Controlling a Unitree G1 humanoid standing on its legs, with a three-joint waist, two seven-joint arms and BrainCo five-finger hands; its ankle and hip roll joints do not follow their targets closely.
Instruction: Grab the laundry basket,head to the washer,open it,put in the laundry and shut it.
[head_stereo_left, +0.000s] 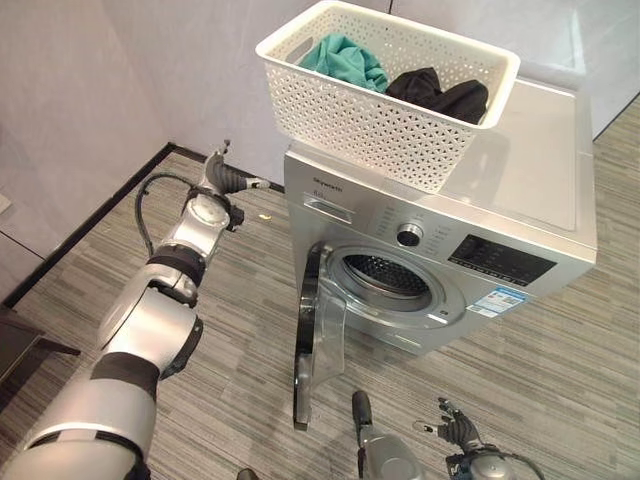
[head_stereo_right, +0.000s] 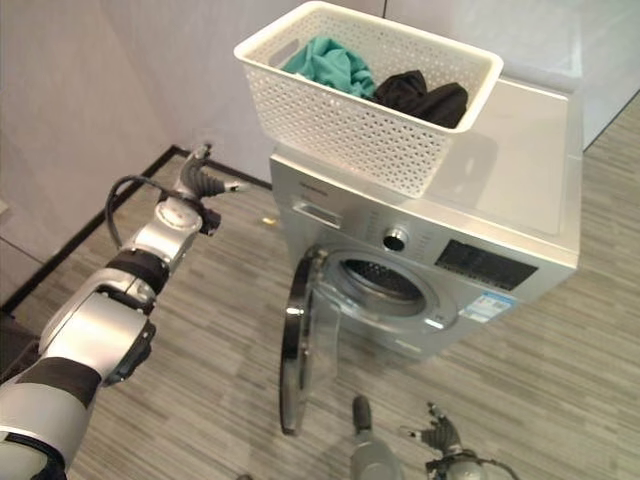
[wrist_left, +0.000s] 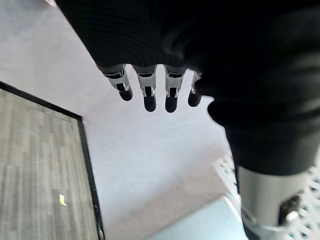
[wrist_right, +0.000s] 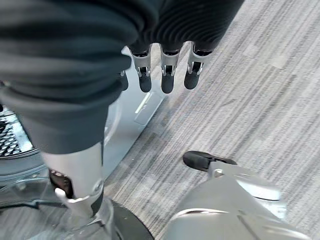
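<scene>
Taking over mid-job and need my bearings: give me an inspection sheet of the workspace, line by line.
Surface: washer top, bare to the right of the basket.
Job's things: white laundry basket on the washer top, holding teal cloth and black cloth; washer door swung open, drum looks empty.
Clutter: small yellow scrap on the floor left of the washer.
Hands: left hand raised left of the washer, fingers relaxed, holding nothing; right hand low in front of the washer, open, empty.
Cables: nothing seen apart from the robot's own.
Surroundings: striped grey floor, pale wall with dark skirting.
</scene>
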